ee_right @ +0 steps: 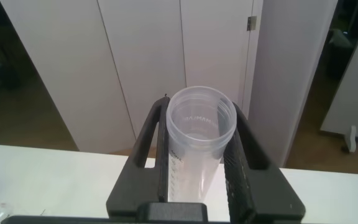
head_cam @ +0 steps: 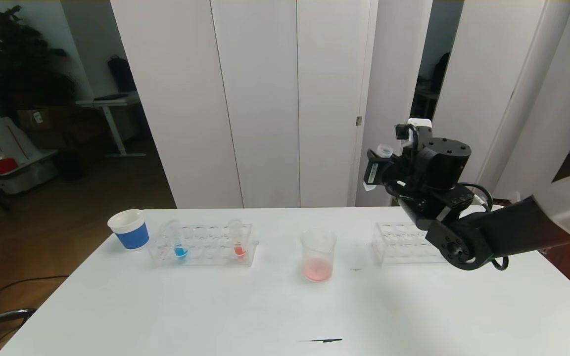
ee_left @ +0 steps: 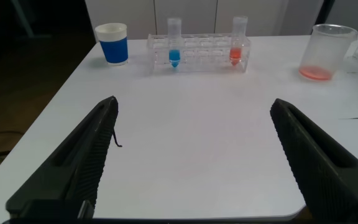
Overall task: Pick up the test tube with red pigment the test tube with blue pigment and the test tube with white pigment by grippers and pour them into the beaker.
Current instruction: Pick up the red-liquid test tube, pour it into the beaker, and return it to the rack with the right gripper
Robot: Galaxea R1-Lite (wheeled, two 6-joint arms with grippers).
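My right gripper [head_cam: 375, 170] [ee_right: 201, 113] is raised above the table, to the right of the beaker, shut on a clear test tube [head_cam: 378, 165] [ee_right: 199, 146]. The tube looks empty from its open mouth, so I cannot tell whether it is the test tube with white pigment. The beaker [head_cam: 318, 254] [ee_left: 325, 53] stands mid-table with a thin pink layer at its bottom. The test tube with blue pigment [head_cam: 180, 246] [ee_left: 174, 53] and the test tube with red pigment [head_cam: 238, 244] [ee_left: 237, 50] stand upright in the left rack [head_cam: 206, 258]. My left gripper [ee_left: 192, 106] hovers open and empty over the near table.
A blue-and-white paper cup [head_cam: 129, 229] [ee_left: 112, 43] stands left of the rack. A second clear rack [head_cam: 399, 242] sits at the right, partly behind my right arm. A thin black mark [head_cam: 322, 340] lies near the front edge of the table.
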